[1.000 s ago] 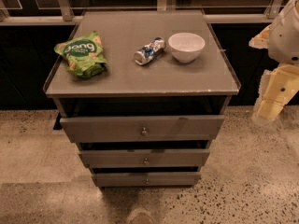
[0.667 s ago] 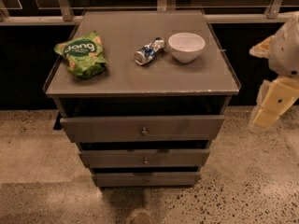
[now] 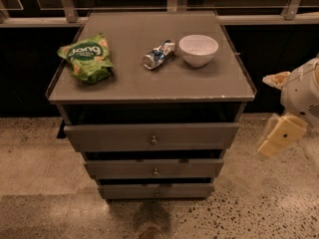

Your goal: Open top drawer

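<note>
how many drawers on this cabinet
3, stacked under the tabletop: the top drawer uppermost and widest, the middle drawer below it, the bottom drawer lowest. None seems hidden. The gripper hangs to their right, touching none.

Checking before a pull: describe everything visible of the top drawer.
The top drawer is a flat grey front, widest of three, with one small round metal knob at centre. It sits under the tabletop, a dark gap above it. Nothing touches it; the gripper hangs off to its right.
</note>
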`<state>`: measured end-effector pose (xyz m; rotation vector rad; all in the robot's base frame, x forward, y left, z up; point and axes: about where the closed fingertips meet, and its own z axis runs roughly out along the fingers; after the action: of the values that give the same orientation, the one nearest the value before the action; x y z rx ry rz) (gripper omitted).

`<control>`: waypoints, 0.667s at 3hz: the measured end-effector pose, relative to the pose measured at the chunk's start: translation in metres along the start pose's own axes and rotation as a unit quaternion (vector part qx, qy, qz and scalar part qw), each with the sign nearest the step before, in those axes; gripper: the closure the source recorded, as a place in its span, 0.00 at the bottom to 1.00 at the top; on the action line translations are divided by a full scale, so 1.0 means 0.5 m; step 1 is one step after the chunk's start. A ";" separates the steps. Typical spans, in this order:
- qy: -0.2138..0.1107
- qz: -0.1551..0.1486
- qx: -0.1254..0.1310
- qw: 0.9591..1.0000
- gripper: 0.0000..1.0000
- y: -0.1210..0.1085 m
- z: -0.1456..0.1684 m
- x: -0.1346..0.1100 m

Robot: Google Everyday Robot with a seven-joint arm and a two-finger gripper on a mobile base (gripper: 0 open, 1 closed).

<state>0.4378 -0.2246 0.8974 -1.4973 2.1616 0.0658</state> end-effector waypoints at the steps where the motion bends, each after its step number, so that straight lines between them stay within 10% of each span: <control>1: -0.002 0.001 0.004 1.000 0.00 0.007 -0.002 0.000; 2: -0.035 0.043 -0.007 0.998 0.00 0.041 0.064 0.050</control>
<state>0.4252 -0.2282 0.8537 -1.3887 2.1728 0.1619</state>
